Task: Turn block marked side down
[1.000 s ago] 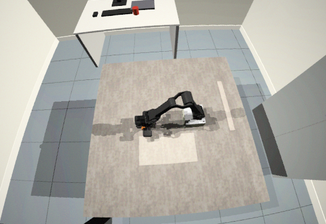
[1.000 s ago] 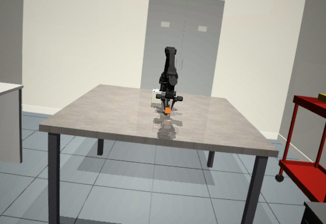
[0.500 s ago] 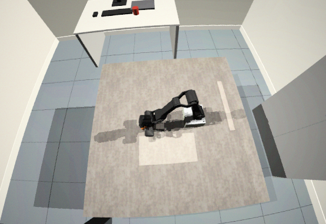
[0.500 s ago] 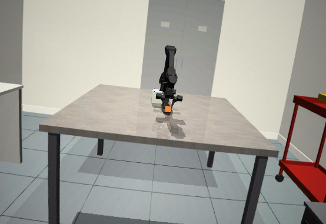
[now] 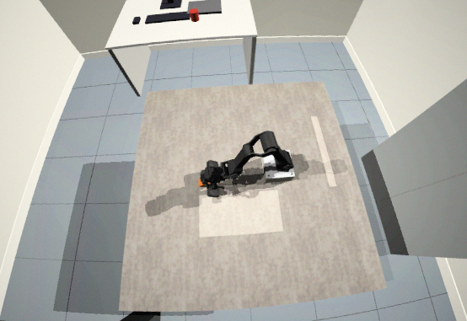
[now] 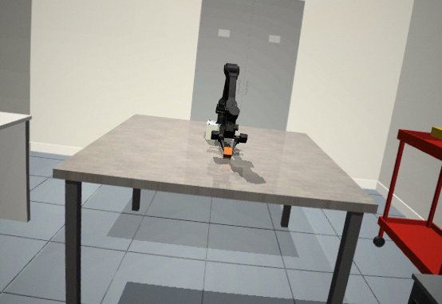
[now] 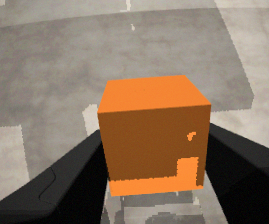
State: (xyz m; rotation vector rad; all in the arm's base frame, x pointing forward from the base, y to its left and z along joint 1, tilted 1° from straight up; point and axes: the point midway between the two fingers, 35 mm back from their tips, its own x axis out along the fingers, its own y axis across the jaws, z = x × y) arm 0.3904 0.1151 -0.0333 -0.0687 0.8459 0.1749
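Block (image 5: 201,183) (image 6: 227,151) (image 7: 155,142): plain orange cube, sharp edges, flat faces. Clamped between the gripper's two black fingers, one against each side. Wrist view: top face bright, facing face mostly in brown shadow, with a lit strip along its lower edge and a lit patch at lower right. Marked side: cannot tell which. Place: over the table (image 5: 249,271) (image 6: 159,165); contact with it unclear.

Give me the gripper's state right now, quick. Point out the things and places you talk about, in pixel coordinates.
Gripper (image 5: 203,183) (image 6: 227,152) (image 7: 152,135): closed on the orange block (image 5: 201,183) (image 6: 227,151) (image 7: 154,140), held between its fingers.
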